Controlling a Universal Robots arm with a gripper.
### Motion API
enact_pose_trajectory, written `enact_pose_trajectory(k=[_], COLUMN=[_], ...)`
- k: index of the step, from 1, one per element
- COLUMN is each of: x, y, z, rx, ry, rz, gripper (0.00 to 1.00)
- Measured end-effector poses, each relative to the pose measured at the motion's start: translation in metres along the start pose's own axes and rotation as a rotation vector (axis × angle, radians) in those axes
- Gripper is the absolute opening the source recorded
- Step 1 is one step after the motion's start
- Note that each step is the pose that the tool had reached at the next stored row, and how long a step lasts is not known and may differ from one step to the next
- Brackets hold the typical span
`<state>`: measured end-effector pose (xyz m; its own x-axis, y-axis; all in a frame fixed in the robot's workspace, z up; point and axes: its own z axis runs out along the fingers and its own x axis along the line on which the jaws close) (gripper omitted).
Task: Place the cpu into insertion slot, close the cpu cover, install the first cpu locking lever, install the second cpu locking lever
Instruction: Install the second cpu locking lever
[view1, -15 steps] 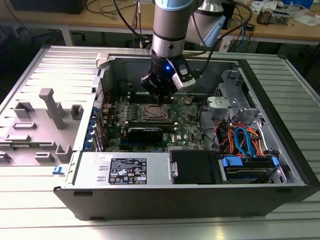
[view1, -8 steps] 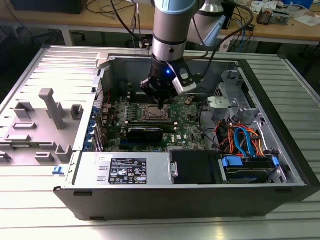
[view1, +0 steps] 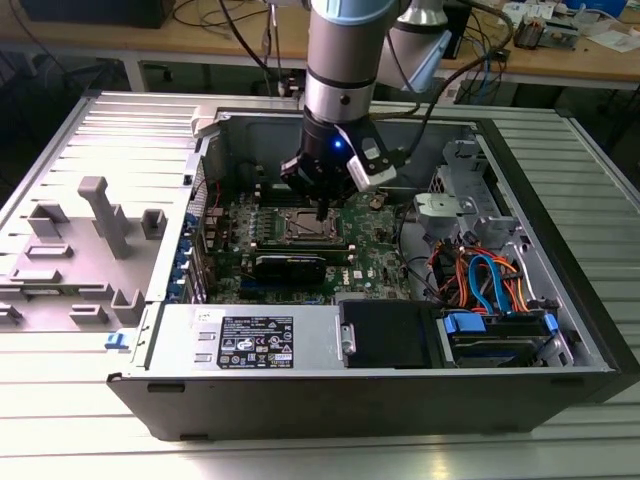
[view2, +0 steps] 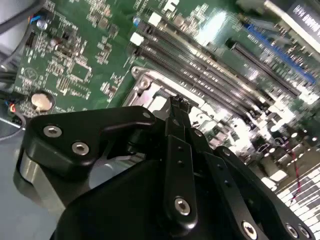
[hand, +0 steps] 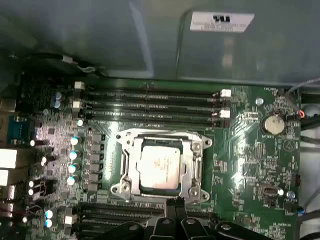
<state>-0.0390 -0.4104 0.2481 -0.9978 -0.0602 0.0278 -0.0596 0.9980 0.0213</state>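
Observation:
In the first wrist view the cpu (hand: 159, 164), a dull silver square, sits in the insertion slot (hand: 196, 189) on the green board. The cpu cover (hand: 131, 159) lies flat around the chip's edges as a silver frame. My gripper (hand: 175, 202) hangs just above the socket's edge with its black fingers pressed together and nothing visible between them. The second wrist view shows the closed fingertips (view2: 177, 105) right over the socket's silver rim (view2: 145, 82). In the exterior view the gripper (view1: 322, 212) points down at the cpu (view1: 303, 226) inside the open computer case.
Long memory slots (hand: 150, 102) run beside the socket, and a coin battery (hand: 273, 123) sits on the board. A black heatsink block (view1: 290, 266), a power supply (view1: 250, 340) and coloured cables (view1: 480, 275) fill the case. Grey fixtures (view1: 100, 215) stand at the exterior view's left.

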Motion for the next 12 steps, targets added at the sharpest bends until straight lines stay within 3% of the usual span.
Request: enact_pose_trajectory(k=[1,2,3,5,7,12], x=[0.0007,0.0114,0.0246,0.0332,0.037,0.0373], y=[-0.0109,-0.0172,-0.0165,-0.0159,-0.0157,-0.0158], z=[-0.0003,-0.0001,0.0003,0.0007,0.002,0.0082], rx=[-0.0003,-0.0043,-0.0092,-0.011,-0.0131,-0.0269], ry=[0.0,-0.0003,-0.0004,-0.0005,-0.0004,-0.0008], rz=[0.0,-0.001,-0.004,-0.008,-0.016,-0.034], gripper=[0.11,0.11,0.11,0.11,0.11,0.11])
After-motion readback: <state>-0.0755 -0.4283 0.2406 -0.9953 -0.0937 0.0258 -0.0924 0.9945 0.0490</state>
